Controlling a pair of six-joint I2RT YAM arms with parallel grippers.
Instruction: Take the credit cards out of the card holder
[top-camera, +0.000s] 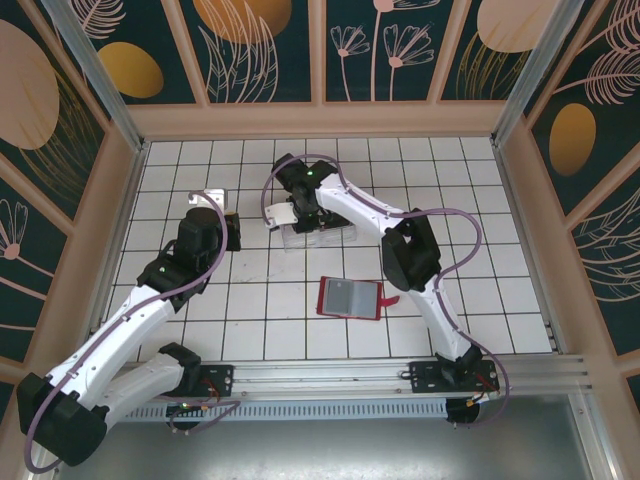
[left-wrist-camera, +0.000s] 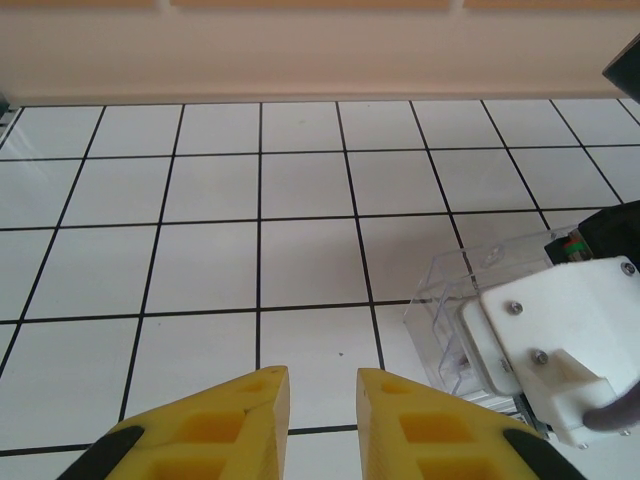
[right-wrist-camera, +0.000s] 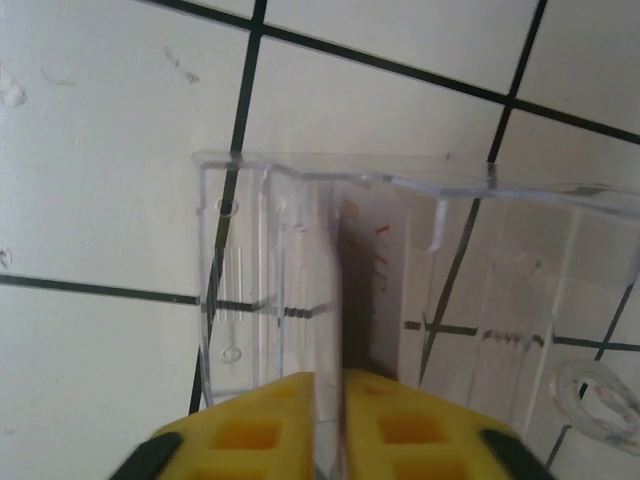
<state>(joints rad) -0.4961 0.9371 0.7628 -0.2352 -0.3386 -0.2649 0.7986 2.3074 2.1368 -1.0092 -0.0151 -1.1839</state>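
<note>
The card holder (top-camera: 350, 297) lies open on the white tiles, red outside and grey-blue inside, its little red tab (top-camera: 391, 300) pointing right. My right gripper (top-camera: 298, 222) hangs over the clear plastic tray (top-camera: 325, 236), well behind the holder. In the right wrist view this gripper (right-wrist-camera: 328, 376) is opening around a thin dark credit card (right-wrist-camera: 352, 290), which stands edge-on inside a compartment of the tray (right-wrist-camera: 230, 250). My left gripper (top-camera: 233, 232) hovers left of the tray. In its own view it (left-wrist-camera: 323, 375) is open, with nothing but bare tile between the fingers.
Wooden walls with patterned panels enclose the tiled floor on three sides. In the left wrist view the tray (left-wrist-camera: 445, 300) and the right arm's white wrist (left-wrist-camera: 560, 345) sit close on the right. Open floor lies left of and in front of the holder.
</note>
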